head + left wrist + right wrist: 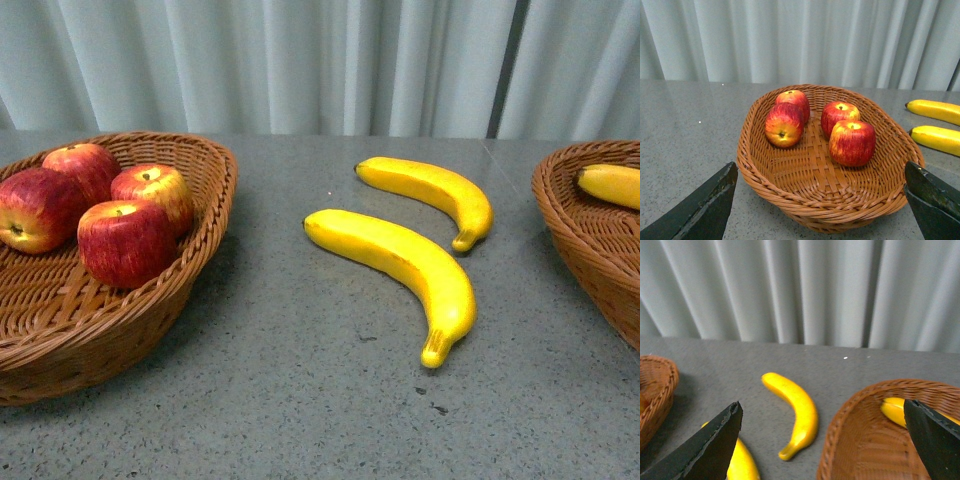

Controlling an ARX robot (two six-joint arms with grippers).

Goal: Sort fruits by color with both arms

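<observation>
Several red apples (125,240) (852,142) lie in the left wicker basket (120,330) (805,210). Two yellow bananas lie on the grey table between the baskets, a near one (400,262) (742,462) and a far one (430,190) (795,407). A third banana (612,184) (894,411) rests in the right basket (590,235) (865,440). Neither arm shows in the front view. My left gripper (820,205) is open, hovering before the apple basket's near rim. My right gripper (825,445) is open above the right basket's left rim, with nothing between its fingers (705,450).
A pale pleated curtain (300,60) hangs behind the table's far edge. The grey tabletop (300,400) stretches between the two baskets and in front of them.
</observation>
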